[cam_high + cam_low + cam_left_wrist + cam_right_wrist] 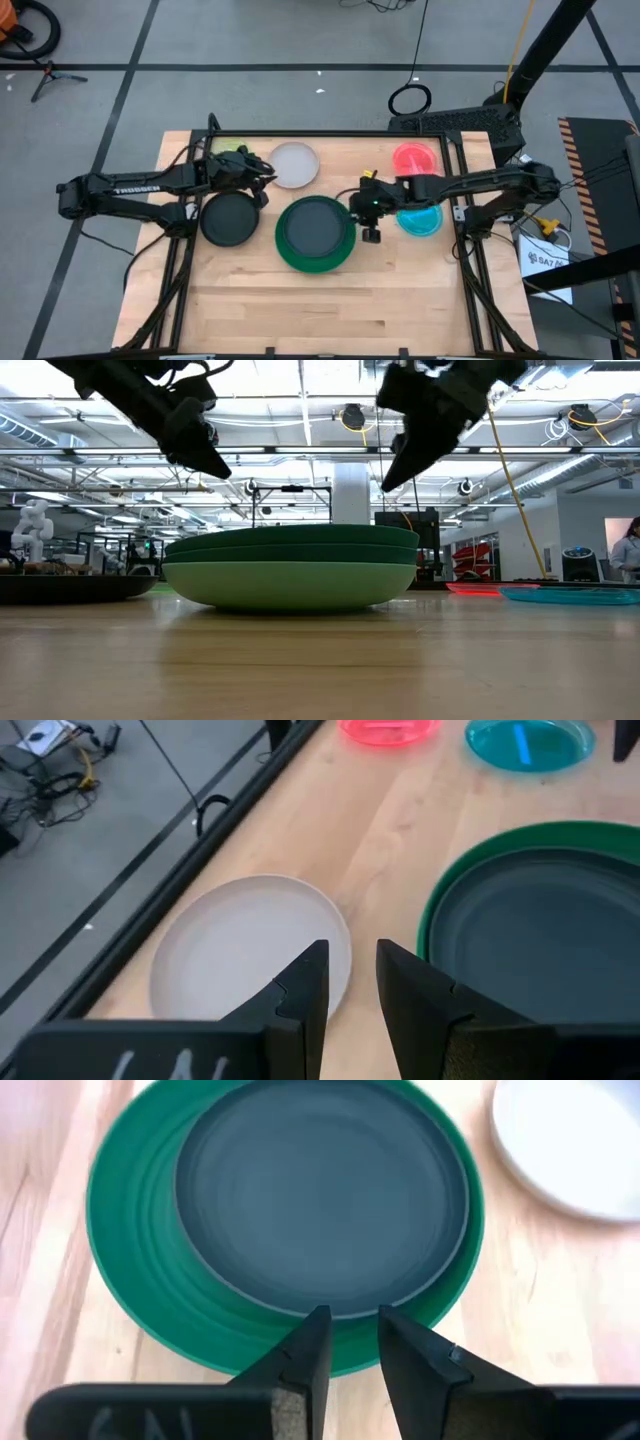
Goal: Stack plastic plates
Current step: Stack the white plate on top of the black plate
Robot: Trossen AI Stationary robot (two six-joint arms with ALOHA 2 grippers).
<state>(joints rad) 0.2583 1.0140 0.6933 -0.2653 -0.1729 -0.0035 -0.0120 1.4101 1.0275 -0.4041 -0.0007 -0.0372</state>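
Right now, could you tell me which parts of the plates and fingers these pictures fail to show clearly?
- Lime plate: high view, mostly hidden under the left arm.
- Cyan plate: high view, partly covered by the right arm.
- Stack of large plates: low view shows edges only; the dark grey plate on top is hidden there.
- Black plate: low view, cut off by the picture's edge.
- Right gripper: low view, dark silhouette.

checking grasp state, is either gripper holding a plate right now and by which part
Nothing is held. The left gripper hovers near the white plate, the right gripper over the dark grey plate; both have empty gaps.
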